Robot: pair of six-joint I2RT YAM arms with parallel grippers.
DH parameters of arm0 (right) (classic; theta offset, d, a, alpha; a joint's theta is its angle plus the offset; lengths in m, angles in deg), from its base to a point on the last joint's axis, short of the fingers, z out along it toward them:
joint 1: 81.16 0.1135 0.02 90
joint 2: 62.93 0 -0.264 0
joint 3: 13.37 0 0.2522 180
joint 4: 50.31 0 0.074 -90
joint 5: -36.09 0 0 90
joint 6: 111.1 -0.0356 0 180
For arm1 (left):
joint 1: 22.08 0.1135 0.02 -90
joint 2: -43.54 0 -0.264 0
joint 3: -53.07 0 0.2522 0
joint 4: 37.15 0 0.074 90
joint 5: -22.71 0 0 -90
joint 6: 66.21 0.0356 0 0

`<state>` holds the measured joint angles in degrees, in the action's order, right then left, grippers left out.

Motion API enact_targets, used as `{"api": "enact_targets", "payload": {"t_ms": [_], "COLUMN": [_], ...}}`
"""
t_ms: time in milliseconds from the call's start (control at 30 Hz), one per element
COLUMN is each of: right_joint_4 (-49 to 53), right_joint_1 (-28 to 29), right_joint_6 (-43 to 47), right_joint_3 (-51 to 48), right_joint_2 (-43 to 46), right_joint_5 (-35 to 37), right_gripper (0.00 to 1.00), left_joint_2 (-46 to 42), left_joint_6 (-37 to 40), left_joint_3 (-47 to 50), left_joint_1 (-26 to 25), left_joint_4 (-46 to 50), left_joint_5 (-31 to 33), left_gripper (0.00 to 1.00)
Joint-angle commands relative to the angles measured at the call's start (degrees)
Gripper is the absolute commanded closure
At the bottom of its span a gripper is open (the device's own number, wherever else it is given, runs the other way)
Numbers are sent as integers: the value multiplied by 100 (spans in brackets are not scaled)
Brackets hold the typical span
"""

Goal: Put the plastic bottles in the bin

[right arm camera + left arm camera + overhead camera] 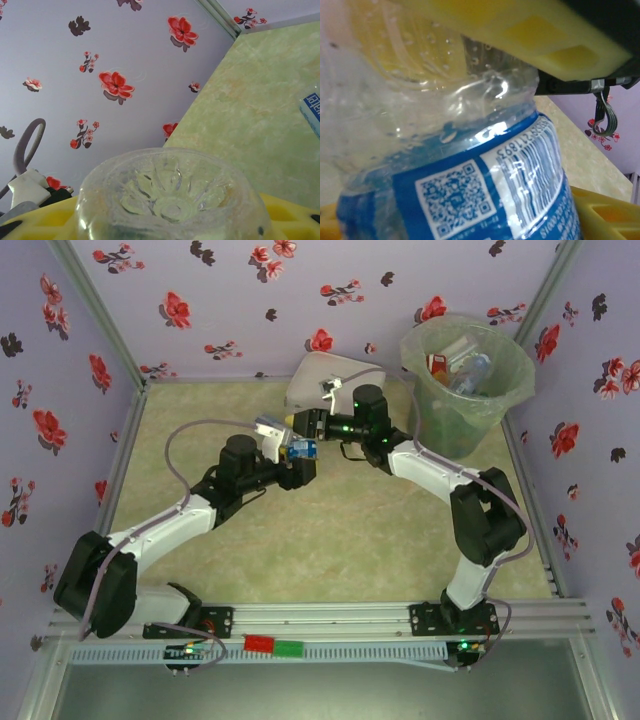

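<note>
Above the green marbled table, near its far edge, a blue-labelled bottle hangs between two grippers. The right gripper pinches its dented clear end; the left gripper may or may not be gripping, it cannot be told. A weak pinch on slick plastic could drop it short of the bin in the far right corner.

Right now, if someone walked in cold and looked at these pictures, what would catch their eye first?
First, the clear bottle with a blue label, caught between the left gripper and the right gripper over the middle of the table. Next, the bin in the back right corner with bottles inside it, and the purple walls with red flowers all round.
</note>
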<state>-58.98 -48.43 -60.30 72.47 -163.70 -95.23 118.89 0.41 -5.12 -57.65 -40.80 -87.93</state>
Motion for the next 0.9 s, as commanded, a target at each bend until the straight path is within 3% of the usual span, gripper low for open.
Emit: {"api": "enact_targets", "payload": {"t_ms": [0,33,67,333,533,667,867], "right_joint_4": [271,334,426,1751,3012,3504,3687], "right_joint_1": [-41,-69,-110,-629,-1117,-1522,-2385], "right_joint_6": [221,250,299,1081,1794,2106,2016], "right_joint_3": [-26,-50,-78,-321,118,762,1824], "right_joint_2": [144,177,241,1047,1752,2004,1888], "right_joint_5": [244,312,398,1327,2197,2744,3454], "right_gripper": [49,50,50,52,53,53,53], "left_joint_2": [-99,-129,-185,-842,-857,-673,-609], "left_joint_6": [116,114,112,-2,-1138,-1896,-2091], "left_joint_3": [-225,-212,-172,443,628,805,977], "left_joint_1": [-38,-38,-38,84,707,1242,1347], "left_joint_4": [-259,-239,-220,-114,748,887,695], "left_joint_5": [-159,-86,39,1542,3312,3315,3148], "left_gripper": [10,1,0,0,0,0,0]}}
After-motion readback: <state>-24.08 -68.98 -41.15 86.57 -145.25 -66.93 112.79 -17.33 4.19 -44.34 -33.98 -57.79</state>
